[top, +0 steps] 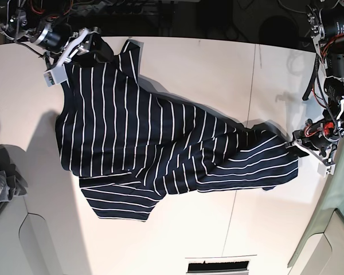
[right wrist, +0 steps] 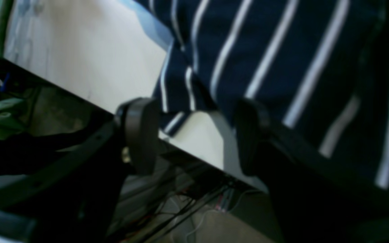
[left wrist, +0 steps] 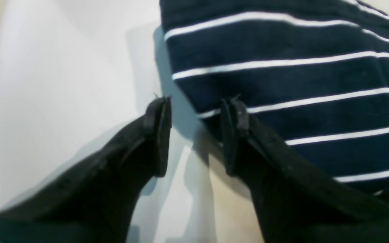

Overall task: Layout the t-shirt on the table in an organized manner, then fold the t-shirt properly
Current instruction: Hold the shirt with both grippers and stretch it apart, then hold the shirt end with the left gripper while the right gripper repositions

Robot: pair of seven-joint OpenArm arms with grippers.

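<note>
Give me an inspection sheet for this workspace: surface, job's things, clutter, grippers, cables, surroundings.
Surface: white table with a thin dark seam.
Job's things: navy striped t-shirt spread diagonally, bunched and creased towards the left arm's end; not folded.
Clutter: grey cloth at the table's edge.
Grippers: left gripper open at the shirt's edge; right gripper open at a shirt corner by the table edge.
Cables: wires under the table edge; red and black leads on the left arm.
Surroundings: dark floor beyond the table.
</note>
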